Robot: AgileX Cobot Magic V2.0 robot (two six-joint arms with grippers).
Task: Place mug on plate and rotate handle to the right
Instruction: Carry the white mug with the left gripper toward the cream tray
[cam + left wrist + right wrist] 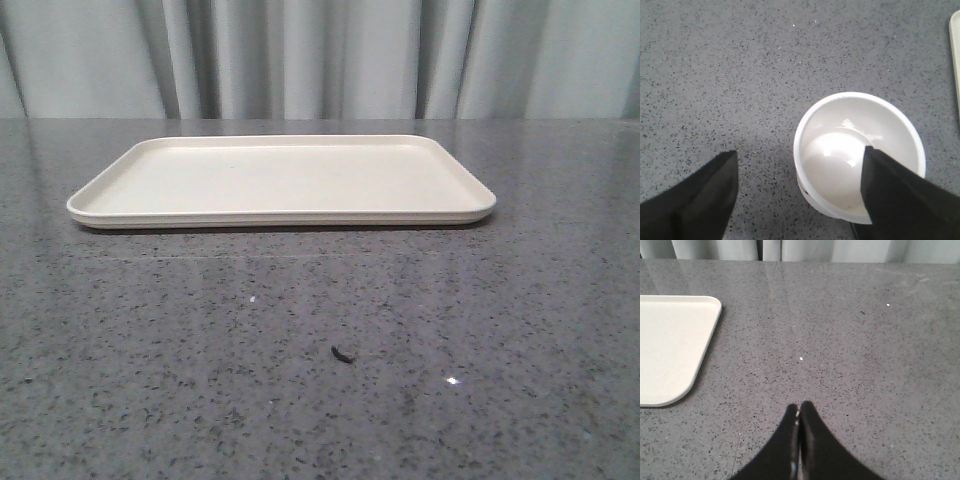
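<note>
A cream plate [281,178] lies bare at the middle of the speckled grey table [320,350] in the front view, with neither arm nor mug in that frame. The mug [858,155] appears only in the left wrist view, standing upright on the table, off the plate, whose edge shows at the border of that view. The left gripper [800,192] hangs over it with its jaws spread wide, one finger [892,192] over the mug's open mouth, seemingly inside the rim, and the other out over bare table; it grips nothing yet. The handle cannot be made out for certain, only a dark sliver below the rim. The right gripper [799,435] hovers over bare table right of the plate, its fingers pressed together on nothing. Closing on a single wall of the mug risks a thin, off-centre hold: the glossy mug could tilt or slip during the carry, and a handle placed unseen may end up facing the wrong way.
</note>
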